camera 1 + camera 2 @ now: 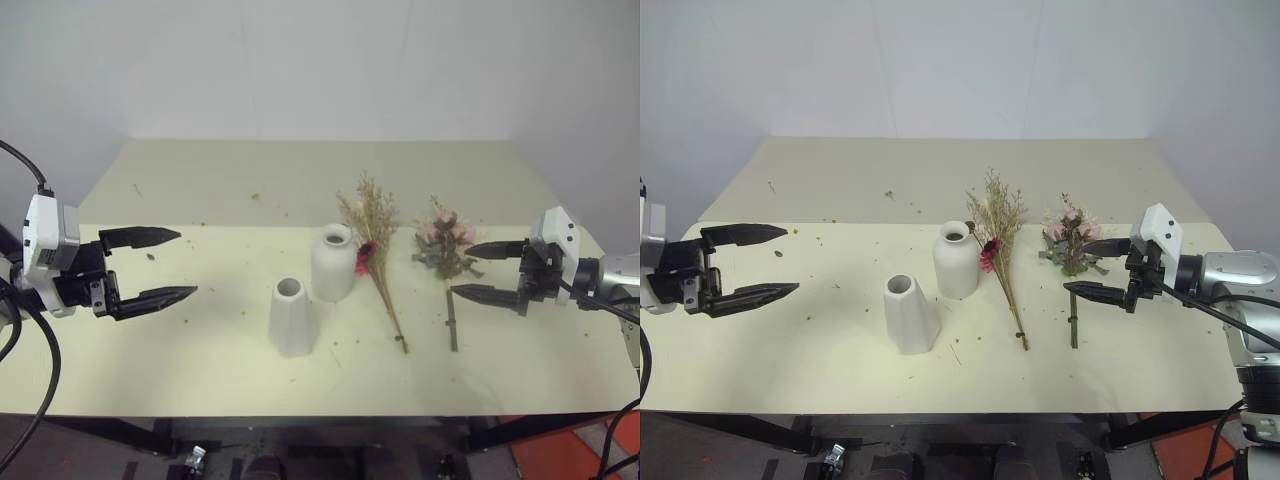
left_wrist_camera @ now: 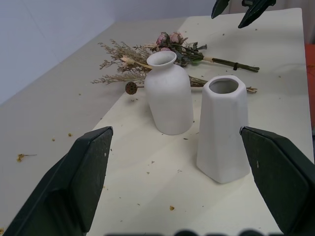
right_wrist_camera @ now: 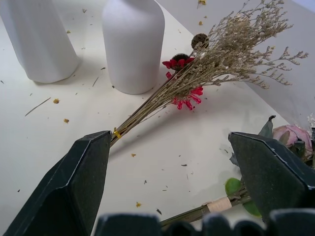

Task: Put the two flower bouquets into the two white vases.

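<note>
Both bouquets are lying flat on the table (image 1: 200, 390), none vased yet. The right gripper (image 1: 482, 270), jaws spread wide and empty, is being held just beside the pink bouquet (image 1: 444, 245); its thin stem is at risk of slipping a loose pinch. The tan bouquet (image 1: 375, 235) is resting close to the bottle vase (image 1: 333, 266), which could be knocked into the cone vase (image 1: 292, 318). The left gripper (image 1: 150, 266) is being held spread, well apart.

Matt white ceramic-looking bottle vase (image 2: 169, 96), matt white faceted tapered vase (image 2: 223, 129), dry brittle tan grass bouquet (image 3: 216, 59), papery pink bloom bouquet (image 1: 446, 243), smooth matt cream tabletop (image 1: 200, 370) flecked with dry crumbs, matt black plastic-looking fingers (image 3: 74, 189).
</note>
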Tool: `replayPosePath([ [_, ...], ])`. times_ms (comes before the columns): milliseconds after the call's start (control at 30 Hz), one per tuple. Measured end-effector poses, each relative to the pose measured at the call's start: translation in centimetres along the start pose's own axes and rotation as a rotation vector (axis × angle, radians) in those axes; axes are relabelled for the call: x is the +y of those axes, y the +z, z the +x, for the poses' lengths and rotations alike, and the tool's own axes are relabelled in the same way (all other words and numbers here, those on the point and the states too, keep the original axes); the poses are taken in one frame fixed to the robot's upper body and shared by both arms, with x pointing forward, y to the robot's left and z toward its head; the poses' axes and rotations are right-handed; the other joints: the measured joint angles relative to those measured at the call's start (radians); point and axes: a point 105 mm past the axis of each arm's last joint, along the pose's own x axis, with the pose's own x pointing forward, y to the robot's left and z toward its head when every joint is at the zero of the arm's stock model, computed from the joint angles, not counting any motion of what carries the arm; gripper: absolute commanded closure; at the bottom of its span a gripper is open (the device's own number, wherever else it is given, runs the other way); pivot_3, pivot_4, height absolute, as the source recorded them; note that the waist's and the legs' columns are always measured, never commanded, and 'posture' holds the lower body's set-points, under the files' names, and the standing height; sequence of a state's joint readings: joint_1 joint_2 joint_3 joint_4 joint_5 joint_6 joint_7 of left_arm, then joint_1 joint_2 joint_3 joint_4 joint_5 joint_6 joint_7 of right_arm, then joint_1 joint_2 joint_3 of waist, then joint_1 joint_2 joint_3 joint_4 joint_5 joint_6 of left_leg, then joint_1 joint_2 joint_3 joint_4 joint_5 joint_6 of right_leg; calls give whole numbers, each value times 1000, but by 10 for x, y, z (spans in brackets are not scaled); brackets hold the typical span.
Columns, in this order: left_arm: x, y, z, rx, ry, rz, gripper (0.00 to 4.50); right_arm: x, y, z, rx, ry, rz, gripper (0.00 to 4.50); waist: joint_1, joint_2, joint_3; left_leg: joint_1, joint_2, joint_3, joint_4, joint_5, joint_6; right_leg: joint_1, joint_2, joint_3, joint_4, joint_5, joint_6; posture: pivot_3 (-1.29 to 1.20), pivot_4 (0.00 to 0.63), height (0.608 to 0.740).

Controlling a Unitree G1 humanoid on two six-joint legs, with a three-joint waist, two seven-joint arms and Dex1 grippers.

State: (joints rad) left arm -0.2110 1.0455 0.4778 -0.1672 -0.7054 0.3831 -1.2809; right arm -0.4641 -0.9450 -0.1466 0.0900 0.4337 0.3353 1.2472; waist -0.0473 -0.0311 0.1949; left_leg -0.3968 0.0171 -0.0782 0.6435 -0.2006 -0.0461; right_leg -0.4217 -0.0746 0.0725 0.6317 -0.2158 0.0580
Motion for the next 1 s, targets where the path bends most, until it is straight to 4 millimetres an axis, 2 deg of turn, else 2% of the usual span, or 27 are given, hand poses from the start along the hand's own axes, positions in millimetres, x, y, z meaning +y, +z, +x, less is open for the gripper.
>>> replayPosePath([
  [467,3,0,3,-7,-19,-2,0,-6,-5,3,56,-44,48,40,0,0,0,0,0,0,0,0,0,0,0,0,0,0,0,0,150,740],
  [667,10,11,9,-34,-42,30,0,-16,-2,12,154,-114,146,40,-1,0,0,0,0,0,0,0,0,-1,1,0,1,0,0,0,150,740],
  [733,16,10,14,-35,-51,17,0,-21,-8,20,281,-137,273,40,-5,1,1,-2,-1,0,1,0,0,-3,0,0,2,0,0,0,150,740],
  [833,20,17,29,-39,-103,47,0,-29,2,26,494,-172,406,40,-11,2,1,-2,0,0,0,0,0,-3,0,-1,1,1,-1,0,150,740],
  [900,23,14,35,-45,-115,32,0,-32,-3,26,577,-195,477,40,-10,1,1,-4,0,-1,0,0,1,-3,0,-1,0,0,-1,0,150,740],
  [1000,27,16,47,-72,-145,25,0,-34,-14,39,666,-210,598,40,-14,1,1,-7,-1,-1,1,0,1,-5,-1,-1,0,3,-4,0,150,740],
])
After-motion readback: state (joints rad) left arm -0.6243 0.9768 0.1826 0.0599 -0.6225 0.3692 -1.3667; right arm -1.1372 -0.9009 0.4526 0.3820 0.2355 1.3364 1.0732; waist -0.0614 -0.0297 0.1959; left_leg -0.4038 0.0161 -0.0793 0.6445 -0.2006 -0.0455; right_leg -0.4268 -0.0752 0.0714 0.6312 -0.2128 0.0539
